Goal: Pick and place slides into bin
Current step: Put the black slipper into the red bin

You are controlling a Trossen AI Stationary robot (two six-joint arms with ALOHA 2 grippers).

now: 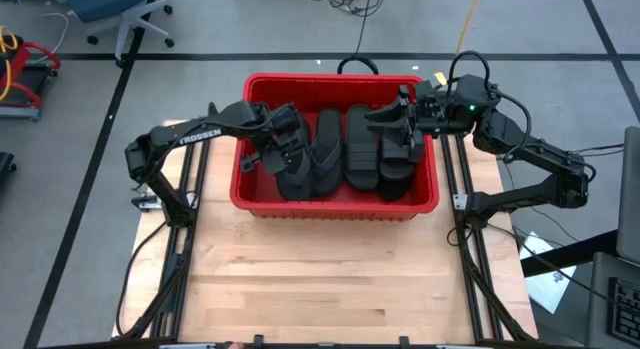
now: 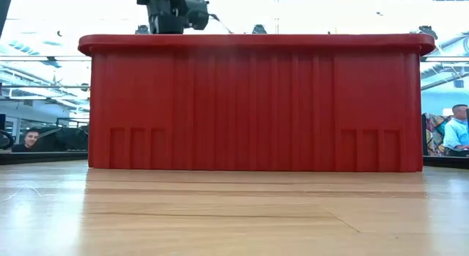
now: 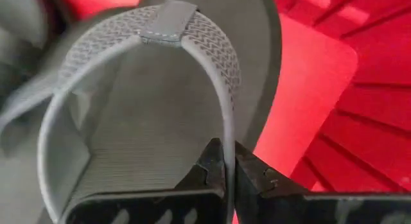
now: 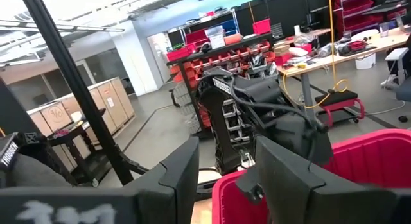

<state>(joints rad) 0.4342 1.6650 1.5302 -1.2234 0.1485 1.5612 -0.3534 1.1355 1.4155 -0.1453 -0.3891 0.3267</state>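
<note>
Only wrist cam shows L pincer (image 3: 228, 165) clenched on flip-flop (image 3: 154, 102) strap; R pincer (image 4: 225, 166) released.

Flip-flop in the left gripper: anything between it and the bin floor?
Nothing visible. The left gripper is shut on the flip-flop's strap, already inside the bin; bare red floor shows beside it, other slides alongside.

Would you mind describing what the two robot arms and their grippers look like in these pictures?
Both arms are dark, jointed and slim. The left arm carries white TROSSEN lettering along one link. The right arm has black cables looped beside it and a small green light near its wrist. Each ends in a gripper with two flat, angular black fingers.
</note>
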